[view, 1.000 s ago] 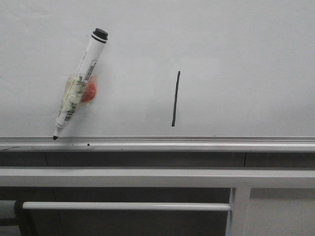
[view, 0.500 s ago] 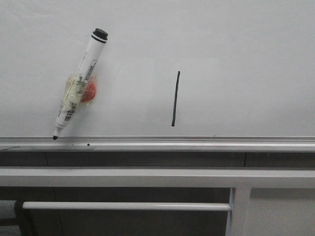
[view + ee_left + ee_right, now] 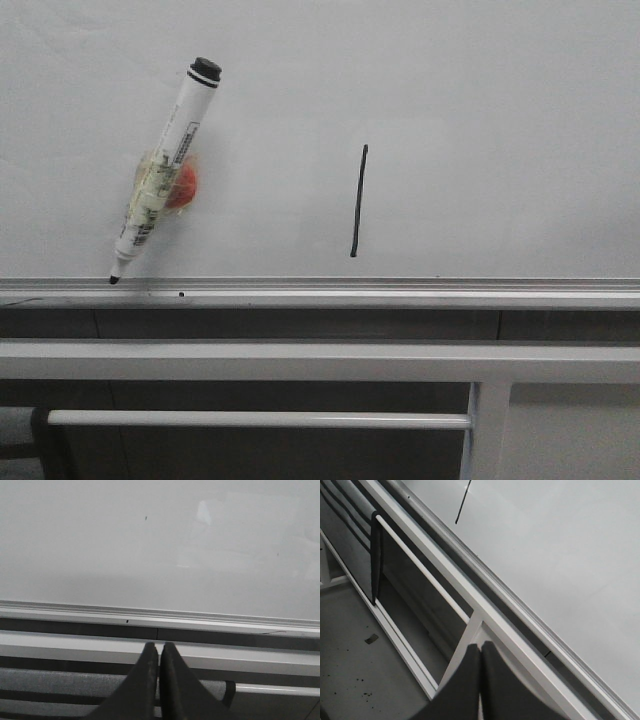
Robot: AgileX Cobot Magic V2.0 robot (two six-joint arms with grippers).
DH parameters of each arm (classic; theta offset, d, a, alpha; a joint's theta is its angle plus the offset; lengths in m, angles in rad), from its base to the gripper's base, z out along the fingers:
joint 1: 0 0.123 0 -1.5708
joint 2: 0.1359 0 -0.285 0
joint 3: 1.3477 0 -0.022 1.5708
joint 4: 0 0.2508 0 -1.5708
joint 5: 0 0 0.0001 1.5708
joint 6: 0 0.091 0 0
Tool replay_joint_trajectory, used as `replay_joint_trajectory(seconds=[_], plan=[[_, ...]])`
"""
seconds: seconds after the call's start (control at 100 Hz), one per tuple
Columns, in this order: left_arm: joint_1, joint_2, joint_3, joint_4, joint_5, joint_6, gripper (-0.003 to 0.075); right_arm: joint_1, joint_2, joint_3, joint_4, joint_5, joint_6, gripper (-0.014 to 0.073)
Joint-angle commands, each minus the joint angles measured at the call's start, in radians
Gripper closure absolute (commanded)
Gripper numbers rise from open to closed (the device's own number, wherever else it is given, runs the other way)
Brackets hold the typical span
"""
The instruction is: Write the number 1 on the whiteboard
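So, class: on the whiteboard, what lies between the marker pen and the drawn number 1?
Nothing: in the front view, only bare whiteboard separates the marker pen from the number 1.

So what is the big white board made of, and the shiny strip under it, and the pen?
The whiteboard looks like smooth, glossy coated board: it shows soft reflections. What lies under the coating cannot be told. The ledge below seems to be brushed aluminium: silver with long straight ridges. The marker pen looks like plastic: a smooth white barrel with a black end, and clear tape around its middle.
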Motion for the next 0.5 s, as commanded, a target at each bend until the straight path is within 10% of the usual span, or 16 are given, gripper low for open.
replay_joint_trajectory(seconds=[0.0,0.36,0.49], plan=[[-0.002,-0.020,0.006,-0.012,-0.056,-0.001,0.0741,-0.009,0.000,-0.023,-0.018,-0.069,-0.008,0.0657],[-0.002,-0.020,0.006,-0.012,-0.056,-0.001,0.0741,-0.009,0.000,-0.023,-0.015,-0.081,-0.008,0.0657],[-0.002,-0.020,0.006,-0.012,-0.056,-0.001,0.0741,-0.009,0.000,-0.002,0.063,-0.299,0.050,0.0657]])
